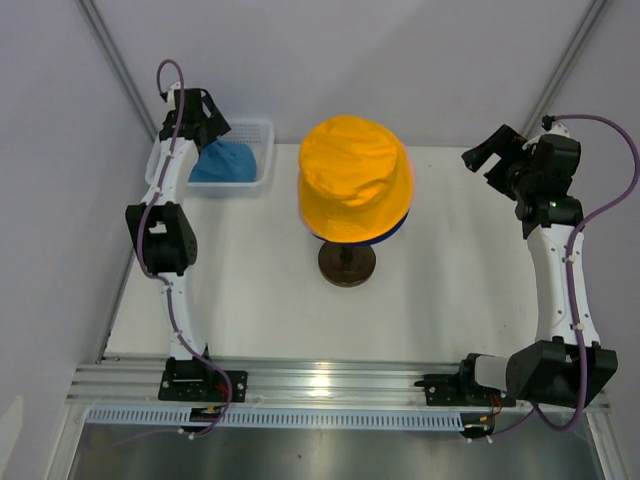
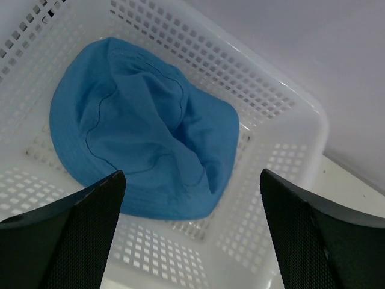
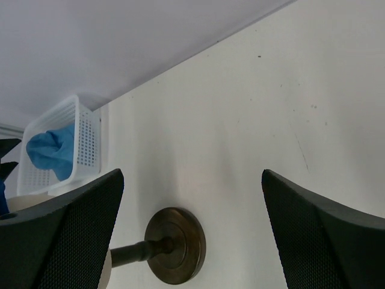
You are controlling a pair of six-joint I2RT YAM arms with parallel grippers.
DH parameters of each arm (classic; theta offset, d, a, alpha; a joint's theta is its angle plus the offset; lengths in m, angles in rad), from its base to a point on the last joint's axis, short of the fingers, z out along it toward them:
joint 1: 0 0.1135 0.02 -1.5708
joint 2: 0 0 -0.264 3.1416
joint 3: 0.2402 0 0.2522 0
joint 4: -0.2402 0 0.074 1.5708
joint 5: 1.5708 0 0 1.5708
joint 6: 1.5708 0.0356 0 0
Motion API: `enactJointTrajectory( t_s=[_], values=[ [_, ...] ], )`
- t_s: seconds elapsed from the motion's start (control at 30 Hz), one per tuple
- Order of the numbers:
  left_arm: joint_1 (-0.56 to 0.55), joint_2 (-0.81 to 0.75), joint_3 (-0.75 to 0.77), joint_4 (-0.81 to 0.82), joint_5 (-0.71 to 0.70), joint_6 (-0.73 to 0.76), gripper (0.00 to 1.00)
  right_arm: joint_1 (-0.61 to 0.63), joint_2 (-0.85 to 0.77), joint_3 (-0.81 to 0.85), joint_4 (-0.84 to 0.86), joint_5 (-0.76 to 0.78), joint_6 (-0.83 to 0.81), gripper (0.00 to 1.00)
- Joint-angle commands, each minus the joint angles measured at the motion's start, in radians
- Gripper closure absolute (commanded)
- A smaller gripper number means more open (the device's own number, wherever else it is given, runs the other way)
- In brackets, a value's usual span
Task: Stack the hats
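Left gripper: jaws spread wide, nothing between them, poised over the basket.
Light blue hat: crumpled inside white mesh basket, at ten o'clock from the stack; not stacked.
Yellow-orange hat: topmost on the dark stand, mid-table.
Dark blue hat: rim sliver under it at five o'clock; faint pink edge at eight o'clock.
Right gripper: released, empty, at two o'clock, well apart.
Status, judged: three stacked, one remaining.

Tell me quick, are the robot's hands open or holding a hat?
Left gripper: open, empty, over the light blue hat in the basket.
Right gripper: open, empty.
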Motion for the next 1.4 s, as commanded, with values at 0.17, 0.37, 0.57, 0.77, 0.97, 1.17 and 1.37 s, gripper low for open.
enactJointTrajectory(
  t_s=[0.17, 0.37, 0.57, 0.77, 0.97, 1.17, 1.37],
  values=[
    [0.013, 0.145, 0.129, 0.002, -0.057, -0.056, 0.09, -0.007, 0.125, 0.042, 0.117, -0.01, -0.002, 0.01],
    [0.013, 0.199, 0.155, 0.045, -0.031, -0.071, 0.35, -0.007, 0.159, 0.059, 0.139, -0.036, 0.012, 0.01],
    [0.018, 0.141, 0.187, 0.008, -0.012, -0.05, 0.99, -0.007, 0.136, 0.063, 0.166, -0.094, 0.038, 0.01],
    [0.018, -0.1, 0.152, -0.012, 0.18, 0.041, 0.99, -0.007, 0.084, 0.054, 0.242, -0.241, 0.096, 0.01],
    [0.018, -0.355, 0.152, 0.014, 0.512, -0.031, 0.99, 0.002, -0.014, 0.039, 0.361, -0.335, 0.187, 0.01],
    [0.016, -0.534, 0.14, 0.1, 0.78, -0.161, 0.99, 0.022, -0.088, 0.088, 0.429, -0.403, 0.292, 0.01],
    [-0.035, -0.666, 0.078, 0.242, 1.009, -0.298, 0.99, 0.042, -0.165, 0.053, 0.576, -0.409, 0.455, 0.01]
  ],
)
